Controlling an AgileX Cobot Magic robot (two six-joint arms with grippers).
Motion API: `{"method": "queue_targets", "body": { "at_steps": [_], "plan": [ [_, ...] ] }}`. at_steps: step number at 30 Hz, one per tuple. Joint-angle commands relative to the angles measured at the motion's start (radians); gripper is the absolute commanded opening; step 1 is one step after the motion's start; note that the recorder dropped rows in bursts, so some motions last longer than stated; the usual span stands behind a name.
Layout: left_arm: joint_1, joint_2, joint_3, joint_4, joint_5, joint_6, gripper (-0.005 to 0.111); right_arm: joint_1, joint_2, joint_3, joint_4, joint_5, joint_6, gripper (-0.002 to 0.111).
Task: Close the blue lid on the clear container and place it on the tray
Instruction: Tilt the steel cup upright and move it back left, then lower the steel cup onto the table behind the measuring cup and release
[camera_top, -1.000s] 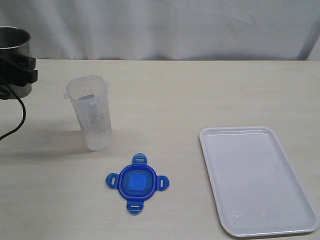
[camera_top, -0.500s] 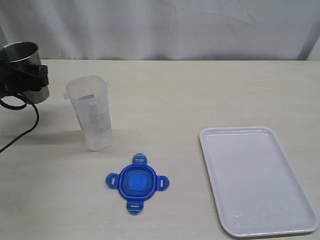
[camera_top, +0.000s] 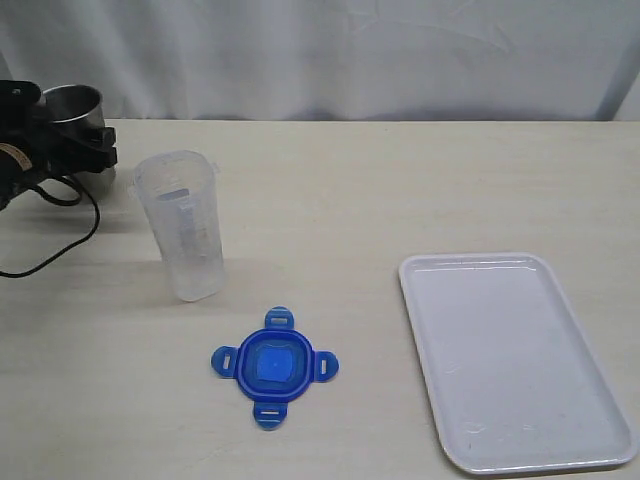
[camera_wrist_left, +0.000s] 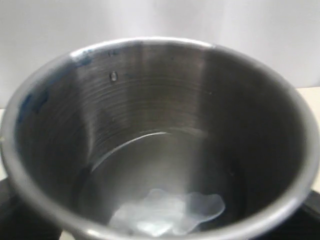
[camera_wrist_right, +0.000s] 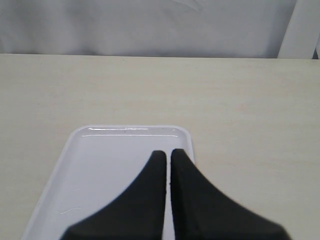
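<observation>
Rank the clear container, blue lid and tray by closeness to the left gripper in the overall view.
1. clear container, just right of the left gripper, which holds the metal cup.
2. blue lid, front middle.
3. tray, far right.

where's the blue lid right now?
Exterior view: the blue lid lies on the table, left of the tray and nearer the camera than the clear container, touching neither.

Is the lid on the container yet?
No, the lid lies on the table, apart from the open container.
</observation>
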Motion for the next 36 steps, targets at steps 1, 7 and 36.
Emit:
{"method": "queue_targets", "body": {
  "at_steps": [1, 7, 36],
  "plan": [
    [0.002, 0.072, -0.099, 0.000, -0.063, -0.002, 0.000, 0.002, -0.004, 0.002, -0.008, -0.001, 0.001, 0.004],
    [0.002, 0.154, -0.169, 0.000, -0.061, -0.002, 0.000, 0.002, -0.004, 0.002, -0.008, -0.001, 0.001, 0.004],
    [0.002, 0.147, -0.170, 0.001, 0.075, -0.006, 0.105, 0.002, -0.004, 0.002, -0.008, -0.001, 0.001, 0.004]
  ]
}}
